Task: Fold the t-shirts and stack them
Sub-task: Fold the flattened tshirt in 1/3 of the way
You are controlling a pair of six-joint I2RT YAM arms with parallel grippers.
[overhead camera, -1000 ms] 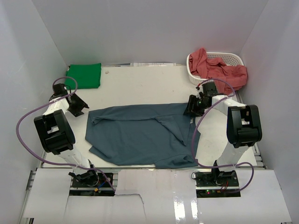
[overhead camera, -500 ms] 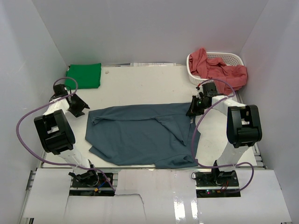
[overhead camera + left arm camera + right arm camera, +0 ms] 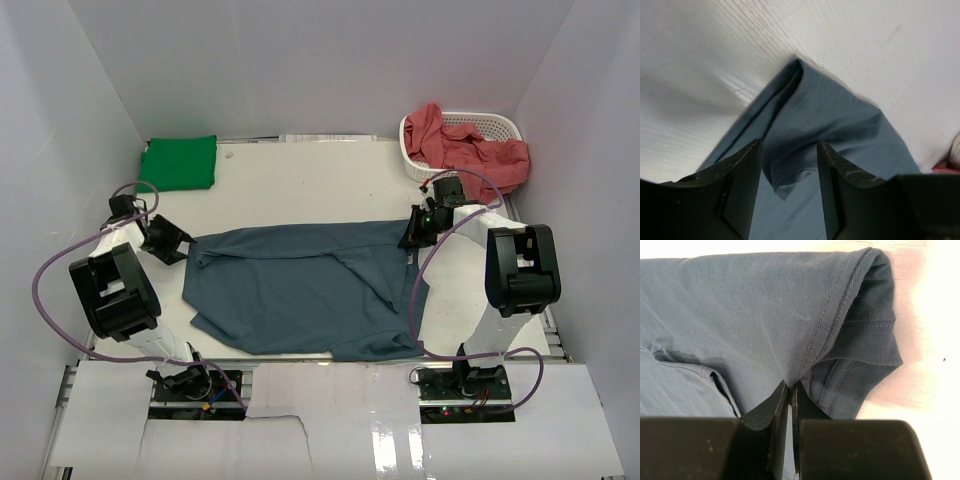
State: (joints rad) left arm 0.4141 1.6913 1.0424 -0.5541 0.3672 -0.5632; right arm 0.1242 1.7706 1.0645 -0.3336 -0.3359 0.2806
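The slate blue t-shirt lies spread on the table, its right part folded over. My right gripper is shut on the shirt's far right corner, pinching cloth by the seam. My left gripper is open at the shirt's far left corner; a folded blue edge lies between its fingers. A folded bright green t-shirt lies at the far left. Salmon red t-shirts hang out of the basket.
A white perforated basket stands at the far right corner. White walls enclose the table on three sides. Purple cables loop beside both arms.
My left gripper has moved toward the slate blue shirt's far left corner. My right gripper has stayed in place and closed on the cloth.
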